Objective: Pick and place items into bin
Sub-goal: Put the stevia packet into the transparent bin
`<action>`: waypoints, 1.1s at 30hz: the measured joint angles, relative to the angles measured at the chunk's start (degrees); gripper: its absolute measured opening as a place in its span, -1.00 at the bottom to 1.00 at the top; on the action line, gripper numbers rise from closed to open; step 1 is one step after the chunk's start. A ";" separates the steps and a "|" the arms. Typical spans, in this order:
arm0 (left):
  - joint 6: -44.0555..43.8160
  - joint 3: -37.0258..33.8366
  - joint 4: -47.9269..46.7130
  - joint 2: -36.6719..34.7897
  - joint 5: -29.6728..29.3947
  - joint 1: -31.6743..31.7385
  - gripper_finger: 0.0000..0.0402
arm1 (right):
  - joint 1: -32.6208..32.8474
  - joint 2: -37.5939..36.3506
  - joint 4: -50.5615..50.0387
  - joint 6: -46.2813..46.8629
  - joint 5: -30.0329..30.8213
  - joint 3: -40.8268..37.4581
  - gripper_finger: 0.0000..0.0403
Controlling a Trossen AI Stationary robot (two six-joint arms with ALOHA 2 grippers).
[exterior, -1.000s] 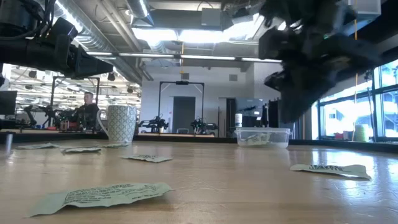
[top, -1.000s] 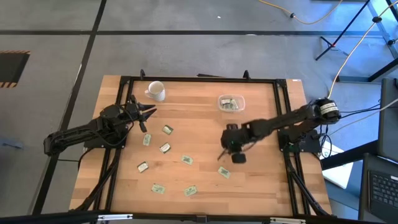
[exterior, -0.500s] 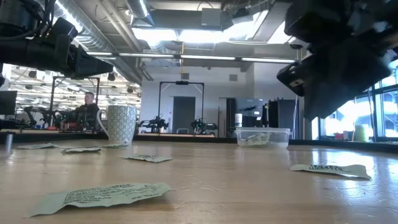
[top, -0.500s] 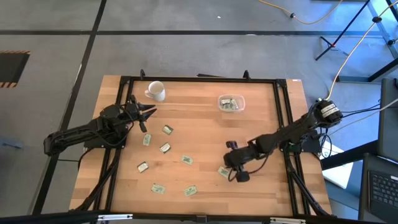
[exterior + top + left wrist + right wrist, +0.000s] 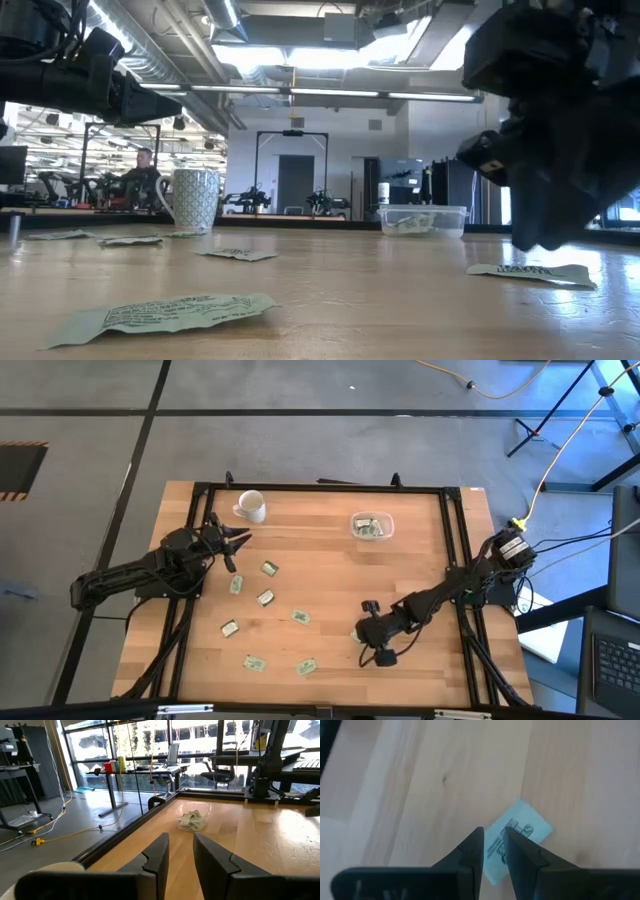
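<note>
My right gripper (image 5: 493, 840) low over a green-white packet (image 5: 517, 840) near the table's right, fingers slightly parted, grasping nothing, left gripper (image 5: 180, 851) parted, idle far left

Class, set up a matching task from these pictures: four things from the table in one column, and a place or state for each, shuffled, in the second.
Things:
1. white mug
2. clear bin
3. right tool
4. left tool

Places or states:
A. directly over a packet near the table's front right, fingers a narrow gap apart
B. back left of the table, upright
C. holds a few packets already
D. waits near the mug, holding nothing

Pairs: 1-B, 2-C, 3-A, 4-D
</note>
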 joint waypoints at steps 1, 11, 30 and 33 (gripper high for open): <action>0.00 0.00 -0.26 0.02 0.02 -0.02 -0.59 | -0.02 0.00 0.13 0.09 0.04 0.31 -0.60; 0.06 0.00 -0.20 0.00 -0.07 -0.01 -0.59 | -0.02 -0.35 -0.80 0.74 -0.15 1.03 -0.51; 3.04 0.00 -0.20 0.00 -0.09 0.00 -0.59 | 0.00 -0.39 -8.57 13.59 -2.06 1.03 -0.25; 3.04 0.00 -0.20 0.00 -0.11 -0.02 -0.59 | 0.00 -0.39 -8.88 12.99 0.56 1.03 -0.32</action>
